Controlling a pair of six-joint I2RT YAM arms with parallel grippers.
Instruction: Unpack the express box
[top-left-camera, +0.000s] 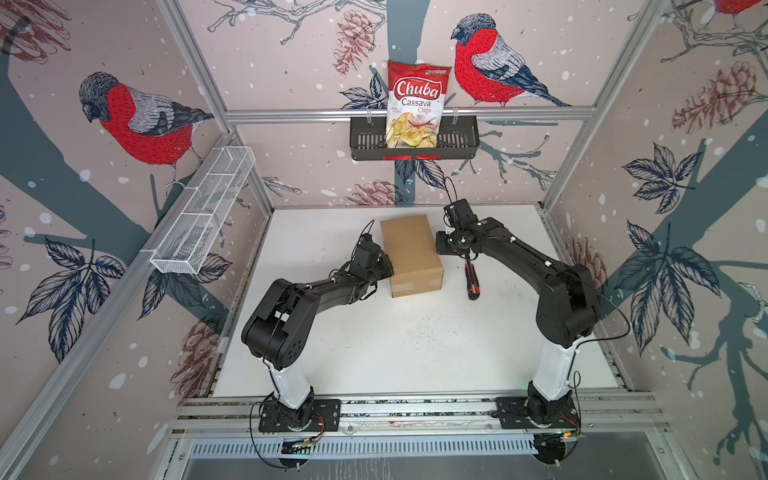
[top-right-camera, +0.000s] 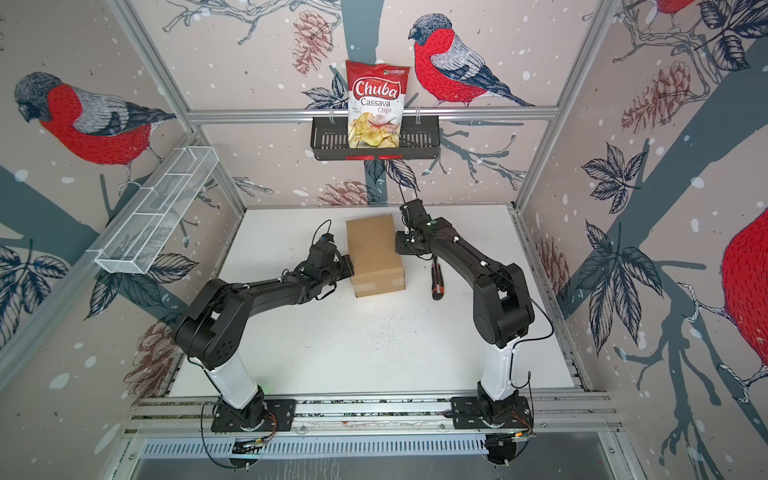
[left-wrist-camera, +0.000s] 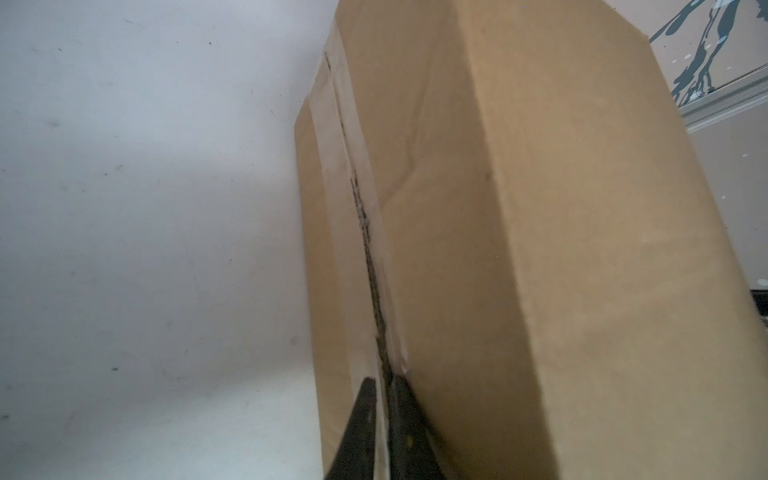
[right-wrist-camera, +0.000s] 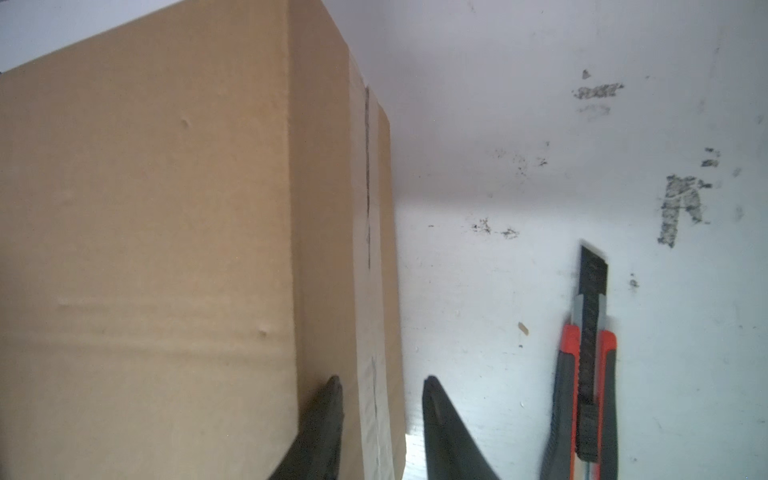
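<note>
The express box (top-left-camera: 409, 245) (top-right-camera: 374, 249) is a plain brown carton lying on the white table between my two arms. My left gripper (top-left-camera: 388, 266) (top-right-camera: 348, 266) is at its left end. In the left wrist view the express box (left-wrist-camera: 540, 249) has a jagged slit along its taped seam. There the left gripper (left-wrist-camera: 382, 380) is shut at the slit, on the edge of a flap. My right gripper (top-left-camera: 438, 245) (top-right-camera: 397, 245) is at the right end. In the right wrist view it (right-wrist-camera: 380, 380) stands open across the taped seam of the express box (right-wrist-camera: 145, 249), one finger on the cardboard, the other over the table.
A red and black utility knife (top-left-camera: 471, 280) (top-right-camera: 436, 282) (right-wrist-camera: 590, 374) lies on the table just right of the box, under the right arm. A chips bag (top-left-camera: 415, 104) stands in the black wall basket (top-left-camera: 457, 143). A white wire basket (top-left-camera: 203, 212) hangs on the left wall.
</note>
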